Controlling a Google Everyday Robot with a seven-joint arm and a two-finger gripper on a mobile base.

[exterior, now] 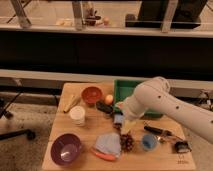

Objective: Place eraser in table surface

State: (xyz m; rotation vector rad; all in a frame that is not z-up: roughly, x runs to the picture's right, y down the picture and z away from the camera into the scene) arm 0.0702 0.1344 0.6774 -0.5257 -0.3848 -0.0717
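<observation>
The eraser [105, 107], a small black oblong block, lies on the light wooden table surface [87, 132] between the orange bowl [91, 94] and a blue-grey pad [119, 119]. My white arm reaches in from the right. Its gripper [123, 114] hangs well above the table in front of the green tray [131, 91], just right of the eraser and over the pad. The gripper is open and I see nothing held in it. The arm hides part of the tray.
A small orange ball [109, 98] sits behind the eraser. Also on the table are a white cup [77, 115], purple bowl [66, 148], grey cloth [107, 143], grapes [127, 142], blue cup [148, 142] and black-handled tool [157, 131].
</observation>
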